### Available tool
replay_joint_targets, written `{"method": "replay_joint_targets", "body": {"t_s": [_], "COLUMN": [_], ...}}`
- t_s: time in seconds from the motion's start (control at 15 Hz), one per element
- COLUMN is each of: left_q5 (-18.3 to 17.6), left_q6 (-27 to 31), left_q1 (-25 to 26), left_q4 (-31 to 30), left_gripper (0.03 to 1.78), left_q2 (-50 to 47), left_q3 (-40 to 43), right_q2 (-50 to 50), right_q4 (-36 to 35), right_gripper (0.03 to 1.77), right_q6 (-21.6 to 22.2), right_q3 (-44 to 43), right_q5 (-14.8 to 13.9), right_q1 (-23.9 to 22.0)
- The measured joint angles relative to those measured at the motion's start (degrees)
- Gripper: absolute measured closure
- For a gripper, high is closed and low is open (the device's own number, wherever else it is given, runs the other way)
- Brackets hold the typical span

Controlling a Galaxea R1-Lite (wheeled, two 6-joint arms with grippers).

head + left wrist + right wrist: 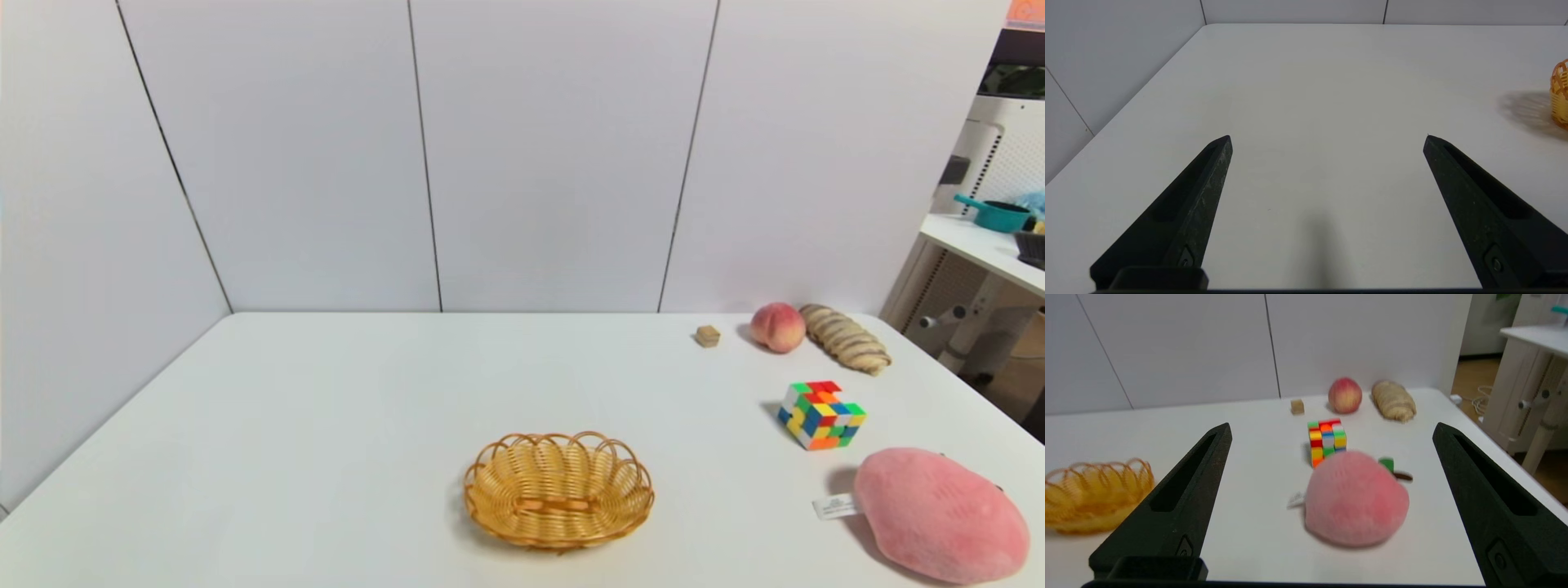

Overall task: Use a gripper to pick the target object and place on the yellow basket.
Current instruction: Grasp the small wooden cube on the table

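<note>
The tiny tan cube [708, 336] sits at the table's far right, just left of a peach; the right wrist view shows the cube [1297, 406] far off. The yellow wicker basket [558, 488] lies empty near the front centre, and its rim [1560, 94] shows at the edge of the left wrist view. Neither arm appears in the head view. My left gripper [1327, 141] is open over bare table. My right gripper [1332, 430] is open and empty, held near the front edge with the pink plush in front of it.
A peach [777, 327] and a long bread roll [845, 339] lie by the back right corner. A multicoloured puzzle cube [820, 414] stands nearer, and a pink plush peach [939, 514] lies at the front right. White walls close the back and left.
</note>
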Motion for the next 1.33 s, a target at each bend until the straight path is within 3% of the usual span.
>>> {"method": "replay_joint_targets", "body": {"t_s": [0.73, 1.2, 1.33], "left_q5": [0.0, 0.0, 0.0], "left_q6": [0.0, 0.0, 0.0], "left_q1": [-0.02, -0.02, -0.02], "left_q4": [0.0, 0.0, 0.0], "left_gripper": [0.12, 0.12, 0.12], "left_q2": [0.0, 0.0, 0.0], "left_q3": [0.0, 0.0, 0.0], "right_q2": [37.33, 66.34, 73.96], "right_q4": [-0.17, 0.2, 0.41], "right_gripper": [0.1, 0.1, 0.1], "right_q6": [-0.09, -2.35, -3.67], "right_q3": [-38.58, -62.21, -66.76], "right_q5": [0.09, 4.12, 6.41], "right_q1": [1.0, 1.62, 1.63]}}
